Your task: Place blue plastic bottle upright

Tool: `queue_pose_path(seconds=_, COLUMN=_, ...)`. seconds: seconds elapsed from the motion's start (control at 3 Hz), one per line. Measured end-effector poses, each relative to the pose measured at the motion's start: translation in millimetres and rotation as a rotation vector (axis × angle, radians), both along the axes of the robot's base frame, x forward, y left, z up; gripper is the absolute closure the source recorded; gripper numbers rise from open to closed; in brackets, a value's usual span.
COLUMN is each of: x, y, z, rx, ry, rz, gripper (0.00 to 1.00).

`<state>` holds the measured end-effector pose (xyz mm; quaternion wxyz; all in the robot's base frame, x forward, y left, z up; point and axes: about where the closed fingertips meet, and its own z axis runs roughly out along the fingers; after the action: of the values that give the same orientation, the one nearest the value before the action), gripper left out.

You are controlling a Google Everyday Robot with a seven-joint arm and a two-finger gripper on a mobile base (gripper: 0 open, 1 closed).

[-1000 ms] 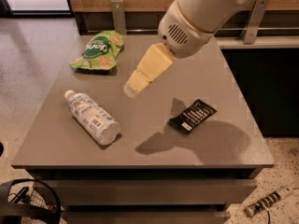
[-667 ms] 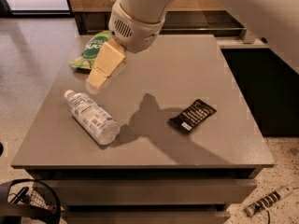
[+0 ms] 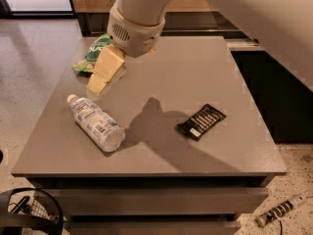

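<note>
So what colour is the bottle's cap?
White bottle cap, camera view; the gripper hovers near it.

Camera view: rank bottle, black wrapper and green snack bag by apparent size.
Largest first: blue plastic bottle; black wrapper; green snack bag, unsure, since the gripper, between bag and bottle, hides part of it.

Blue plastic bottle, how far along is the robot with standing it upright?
Nothing is done yet: the blue plastic bottle lies on its side on the table, cap pointing to the far left. In hand: the gripper hovers just beyond the cap end, apparently not touching it. Left: grasp the bottle, tip it up and set it on its base.
</note>
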<state>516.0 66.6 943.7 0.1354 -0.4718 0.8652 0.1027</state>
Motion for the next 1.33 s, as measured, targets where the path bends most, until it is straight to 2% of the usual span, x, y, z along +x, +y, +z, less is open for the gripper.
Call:
queue_pose_path(seconds=0.33, x=6.0, y=28.3, z=-23.0, rx=-0.137, ry=0.065, rz=-0.048, gripper=0.00)
queue_pose_path(seconds=0.67, x=8.6, y=49.6, z=-37.8, rx=-0.211, ry=0.106, rz=-0.093, gripper=0.00)
queue_pose_path(seconds=1.0, x=2.1, y=59.7, z=-48.9, rx=-0.232, ry=0.137, rz=-0.159, gripper=0.00)
queue_pose_path(seconds=1.33, x=-5.8, y=56.9, z=-57.3, rx=-0.226, ry=0.161, rz=-0.199, gripper=0.00)
